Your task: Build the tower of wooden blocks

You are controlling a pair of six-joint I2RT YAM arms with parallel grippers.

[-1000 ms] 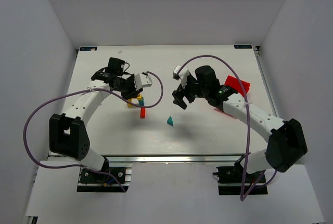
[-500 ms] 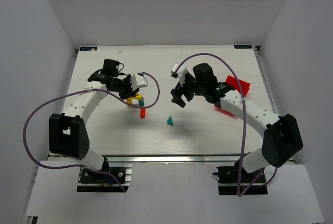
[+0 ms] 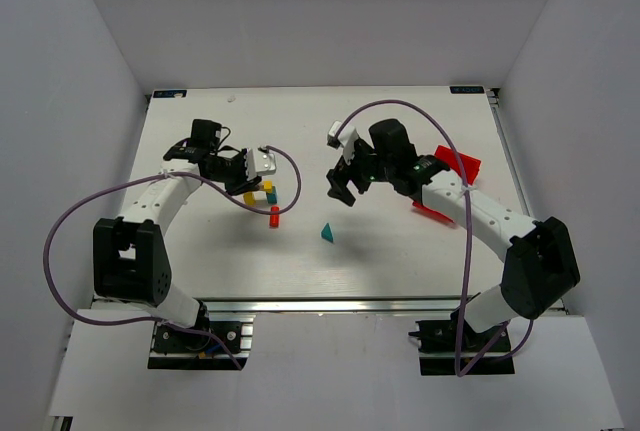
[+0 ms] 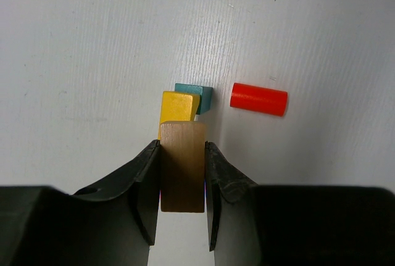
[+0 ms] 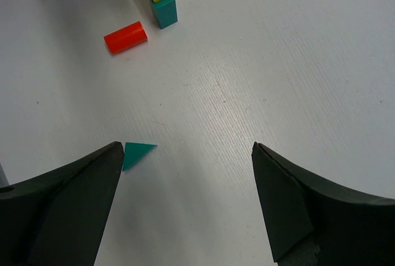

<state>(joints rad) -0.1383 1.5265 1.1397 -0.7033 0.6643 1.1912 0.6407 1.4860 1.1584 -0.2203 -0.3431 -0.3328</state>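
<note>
We've got the left gripper [image 4: 182,155] clamped on the tan block [image 4: 182,176], pinching its long sides and holding it over the near edge of the yellow block [image 4: 179,105]. The teal cube [image 4: 200,97] sits under the yellow one's far end, and the red cylinder [image 4: 258,99] lies just beside them on the table [image 4: 86,44]. Whether tan meets yellow yet, we can't tell. To do this well, we want it centred and square over the yellow, lowered gently, then released. The right gripper [image 5: 186,149] hangs wide apart and empty, near the teal triangle [image 5: 137,152].
</note>
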